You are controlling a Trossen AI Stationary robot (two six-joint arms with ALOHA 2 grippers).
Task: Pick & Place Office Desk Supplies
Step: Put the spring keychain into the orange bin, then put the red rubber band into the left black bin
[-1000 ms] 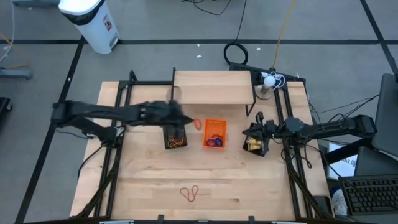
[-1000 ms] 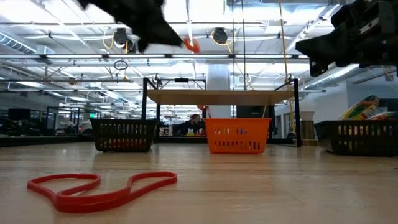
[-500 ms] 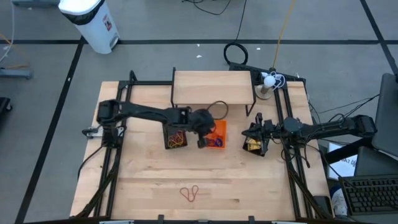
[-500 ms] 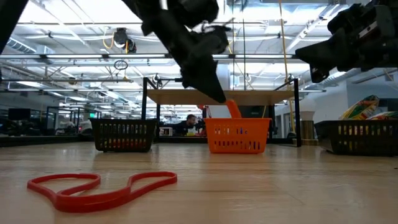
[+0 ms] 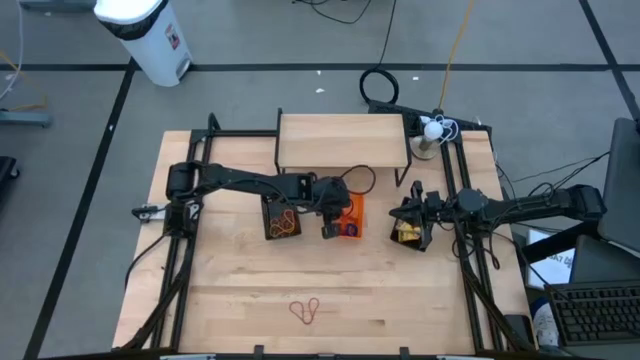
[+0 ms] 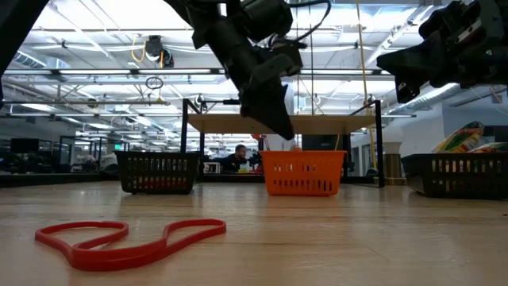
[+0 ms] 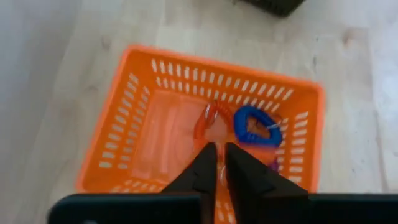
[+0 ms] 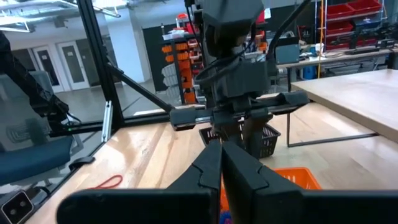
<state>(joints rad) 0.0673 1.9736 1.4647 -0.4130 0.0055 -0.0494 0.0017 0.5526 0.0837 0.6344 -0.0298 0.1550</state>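
Note:
My left gripper (image 5: 335,215) hangs over the orange basket (image 5: 352,203), opening to let go of an orange ring (image 7: 204,121). A blue ring (image 7: 255,127) lies on the floor of the orange basket (image 7: 155,143), with a purple one beside it. The left black basket (image 5: 282,222) holds rubber bands. A red rubber band (image 6: 127,238) lies flat near the table's near edge (image 5: 305,310). My right gripper (image 5: 410,218) hovers shut above the right black basket (image 5: 408,235), which holds yellow packets. My left gripper is releasing the orange ring, coming from above and pointing down into the orange basket. The ring drops below the fingers, and its upper part shows just above the basket's rim (image 6: 295,146).
A raised wooden shelf (image 5: 343,140) on a black frame stands at the table's far side. The three baskets (image 6: 305,173) sit in a row across the middle of the table. Bare wood stretches between the baskets and the near edge. A person sits in the room behind (image 6: 242,155).
My left arm has swung from above the left black basket toward the table's right, carrying the orange ring to the orange basket, and has then sunk a good way toward it. The ring now drops into the basket.

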